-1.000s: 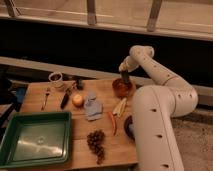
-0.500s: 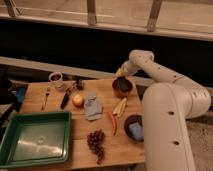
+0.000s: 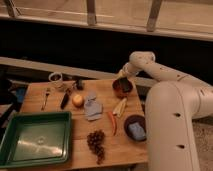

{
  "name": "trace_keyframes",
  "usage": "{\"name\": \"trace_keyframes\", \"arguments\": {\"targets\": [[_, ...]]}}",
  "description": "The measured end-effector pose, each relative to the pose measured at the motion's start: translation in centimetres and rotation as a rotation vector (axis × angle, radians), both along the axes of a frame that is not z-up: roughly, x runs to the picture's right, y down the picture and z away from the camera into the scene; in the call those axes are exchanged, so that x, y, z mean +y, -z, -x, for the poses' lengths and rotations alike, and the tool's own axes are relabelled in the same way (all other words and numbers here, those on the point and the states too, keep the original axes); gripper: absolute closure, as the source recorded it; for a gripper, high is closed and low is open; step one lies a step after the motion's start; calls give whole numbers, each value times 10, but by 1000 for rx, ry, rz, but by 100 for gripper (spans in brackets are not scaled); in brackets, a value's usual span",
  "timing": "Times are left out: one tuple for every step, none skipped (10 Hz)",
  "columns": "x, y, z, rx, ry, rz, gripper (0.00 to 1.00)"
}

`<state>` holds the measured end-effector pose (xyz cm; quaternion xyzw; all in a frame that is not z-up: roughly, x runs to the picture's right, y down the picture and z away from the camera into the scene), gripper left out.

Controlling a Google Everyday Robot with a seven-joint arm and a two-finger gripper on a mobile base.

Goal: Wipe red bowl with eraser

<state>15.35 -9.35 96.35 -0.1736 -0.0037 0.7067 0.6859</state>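
Observation:
The red bowl (image 3: 122, 88) stands on the wooden table (image 3: 75, 157) near its far right edge. My gripper (image 3: 121, 76) hangs at the bowl's far rim, reaching in from the right, just above or touching the bowl. I cannot make out the eraser at the gripper. A small dark block (image 3: 79, 85) lies beside the white cup, and I cannot tell whether it is the eraser.
A darker maroon bowl (image 3: 134, 121) with a blue object stands front right. A yellow piece (image 3: 120, 106), red chili (image 3: 113, 123), grey-blue cloth (image 3: 92, 108), orange fruit (image 3: 77, 101), grapes (image 3: 96, 143), green tray (image 3: 35, 138), fork (image 3: 46, 98), knife (image 3: 65, 100) and white cup (image 3: 56, 79) lie around.
The gripper has stayed at the red bowl and shifted slightly sideways. The arm's upper links have swung to the right.

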Motion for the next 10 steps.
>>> {"name": "trace_keyframes", "arguments": {"targets": [[-15, -12, -2, -5, 6, -4, 100], [-23, -19, 0, -13, 13, -6, 100], [-28, -23, -1, -19, 18, -6, 100], [-30, -26, 0, -30, 24, -4, 100], [-27, -24, 4, -42, 32, 1, 100], [-23, -20, 11, -56, 40, 5, 100], [-13, -13, 17, -69, 50, 14, 100], [0, -4, 23, -81, 64, 27, 100], [14, 7, 27, -84, 71, 39, 100], [23, 15, 29, -82, 75, 45, 100]]}}
